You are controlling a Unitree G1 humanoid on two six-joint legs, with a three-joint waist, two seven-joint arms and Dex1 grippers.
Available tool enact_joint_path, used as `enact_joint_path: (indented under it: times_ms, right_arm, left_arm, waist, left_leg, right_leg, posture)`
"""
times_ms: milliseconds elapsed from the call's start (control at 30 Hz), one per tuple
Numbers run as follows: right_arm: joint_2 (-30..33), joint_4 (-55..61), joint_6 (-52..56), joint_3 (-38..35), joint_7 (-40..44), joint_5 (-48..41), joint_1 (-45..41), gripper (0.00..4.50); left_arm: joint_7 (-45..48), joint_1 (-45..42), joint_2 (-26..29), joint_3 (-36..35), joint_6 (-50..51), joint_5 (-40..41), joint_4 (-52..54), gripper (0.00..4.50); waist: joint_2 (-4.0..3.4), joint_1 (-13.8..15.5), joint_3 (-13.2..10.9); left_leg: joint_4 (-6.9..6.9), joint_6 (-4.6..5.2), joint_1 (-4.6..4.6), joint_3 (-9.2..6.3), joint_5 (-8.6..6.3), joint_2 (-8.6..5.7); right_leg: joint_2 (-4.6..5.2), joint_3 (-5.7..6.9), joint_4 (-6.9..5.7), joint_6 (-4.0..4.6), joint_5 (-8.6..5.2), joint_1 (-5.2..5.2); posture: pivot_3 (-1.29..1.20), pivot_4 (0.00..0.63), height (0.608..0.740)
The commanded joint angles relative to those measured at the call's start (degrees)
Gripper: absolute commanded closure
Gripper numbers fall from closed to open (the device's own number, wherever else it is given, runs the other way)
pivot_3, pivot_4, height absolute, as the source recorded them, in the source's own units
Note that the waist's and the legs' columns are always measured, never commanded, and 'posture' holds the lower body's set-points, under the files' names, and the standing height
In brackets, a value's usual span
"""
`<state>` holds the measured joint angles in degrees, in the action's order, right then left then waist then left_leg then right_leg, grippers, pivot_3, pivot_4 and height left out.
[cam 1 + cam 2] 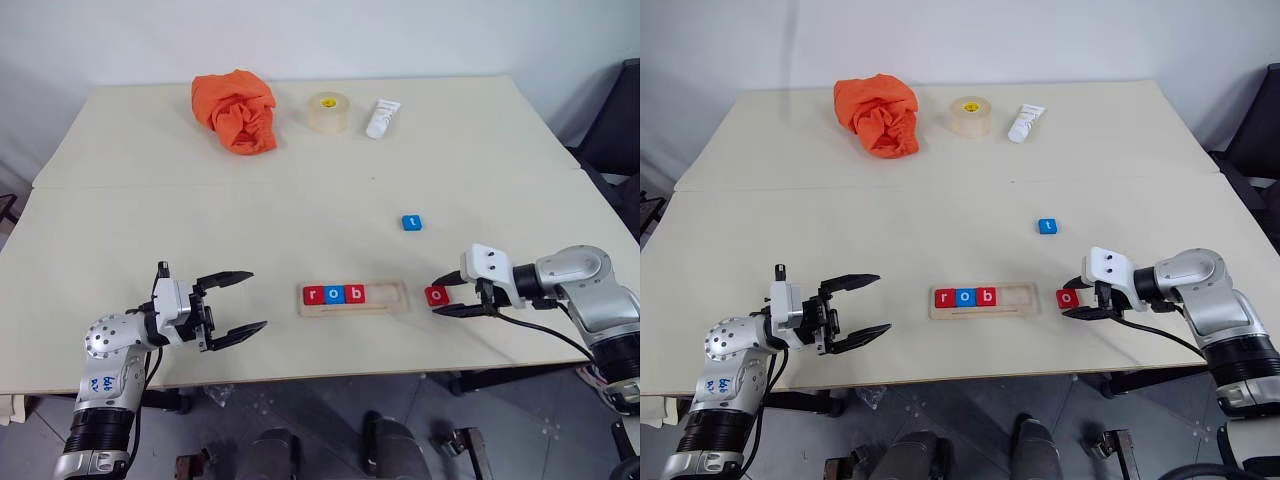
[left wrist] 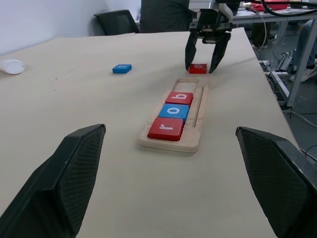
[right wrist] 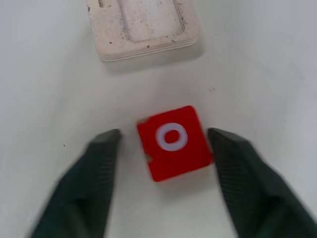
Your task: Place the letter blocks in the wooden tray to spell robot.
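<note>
Red o block [image 3: 173, 143] lying flat on table [image 1: 300, 200], just right of wooden tray [image 1: 390, 297]. Right end effector [image 3: 163, 148] straddling it, fingers part-open, not yet gripping. Block likely light, rigid, thin, smooth; pinching opposite side edges.

The long pale-wood tray [image 1: 354, 298] lay near the front edge of the cream table [image 1: 300, 200], its left three slots filled by a red r tile [image 1: 313, 294], a blue o tile [image 1: 334, 294] and a red b tile [image 1: 354, 294]; the two slots at its right end stood bare. Just beyond that end sat a red o tile [image 3: 173, 142], flanked by the right gripper's [image 1: 447, 294] black fingers [image 3: 99, 168], a gap on one side. A blue t tile [image 1: 412, 222] lay alone farther back, open table all round. A crumpled orange cloth [image 1: 237, 110], a tan tape roll [image 1: 329, 112] and a white tube [image 1: 382, 118] crowded the far edge. The left gripper [image 1: 238, 305], jaws wide, hung over bare table left of the tray.
</note>
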<state>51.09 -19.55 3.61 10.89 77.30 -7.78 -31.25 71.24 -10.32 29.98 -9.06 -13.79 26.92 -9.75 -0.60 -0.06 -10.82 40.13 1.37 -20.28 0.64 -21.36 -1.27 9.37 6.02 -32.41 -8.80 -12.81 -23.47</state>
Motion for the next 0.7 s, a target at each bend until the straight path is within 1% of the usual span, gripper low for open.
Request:
enact_joint_path:
  times_ms: [33,200,267,367,467,600,700]
  right_arm:
    - [-0.3,-1.6,0.6,-0.3,-1.4,1.9,0.3,3.06]
    - [-0.6,0.0,2.6,-1.8,-2.3,0.4,0.7,3.06]
    - [-0.4,1.9,5.1,-3.5,-3.6,-0.8,0.4,3.06]
    - [-0.6,5.4,9.3,-5.5,-4.9,-2.7,-0.4,3.06]
    - [-0.9,11.5,17.2,-7.0,-6.5,-5.5,-2.0,3.06]
    - [-0.8,18.6,26.6,-6.1,-7.4,-7.6,-3.2,3.06]
    - [-1.9,23.3,30.4,-3.6,-8.4,-7.4,-4.0,3.06]
  left_arm:
    - [-0.4,0.8,0.6,-1.3,-0.6,1.2,2.1,0.0]
    - [-0.4,0.9,0.8,-1.3,-0.6,1.3,2.0,0.0]
    - [-0.3,0.6,0.9,-1.3,-0.7,1.3,1.6,0.0]
    - [0.0,0.2,1.0,-1.4,-0.6,1.4,1.1,0.0]
    - [0.4,-0.6,1.2,-1.4,-0.7,1.4,0.2,0.0]
    - [1.2,-1.5,1.4,-1.5,-0.9,1.3,-1.0,0.0]
    - [1.5,-2.2,1.5,-1.6,-1.0,1.2,-1.8,0.0]
  waist:
    - [0.0,0.0,0.0]
    - [0.0,0.0,0.0]
    - [0.0,0.0,0.0]
    - [-0.05,0.0,0.0]
    - [-0.12,0.0,-0.1]
    - [-0.14,0.0,-0.1]
    - [-0.14,0.0,-0.1]
  left_leg:
    - [0.01,-0.01,0.01,0.0,0.01,0.03]
    - [0.02,-0.03,0.02,0.0,0.01,0.08]
    - [0.02,-0.03,0.01,0.0,0.01,0.09]
    - [0.01,-0.03,-0.05,0.0,0.01,0.12]
    - [-0.03,-0.04,-0.13,-0.01,0.01,0.12]
    - [-0.04,-0.06,-0.16,0.0,-0.01,0.1]
    - [-0.05,-0.06,-0.18,-0.01,-0.01,0.08]
  right_leg:
    - [0.0,0.0,-0.02,0.01,0.01,0.0]
    - [0.01,0.0,-0.03,0.03,0.02,-0.01]
    - [0.03,-0.01,-0.04,0.03,0.02,-0.02]
    - [0.08,-0.01,-0.06,0.03,0.02,-0.12]
    - [0.07,0.0,-0.05,0.04,0.02,-0.22]
    - [0.05,0.01,-0.04,0.04,0.02,-0.27]
    - [0.05,0.02,-0.02,0.04,0.02,-0.27]
  posture:
    - [0.0,0.15,0.74]
    - [0.0,0.15,0.74]
    - [0.0,0.15,0.74]
    - [0.0,0.15,0.74]
    - [0.0,0.15,0.74]
    - [0.0,0.15,0.74]
    - [0.0,0.15,0.74]
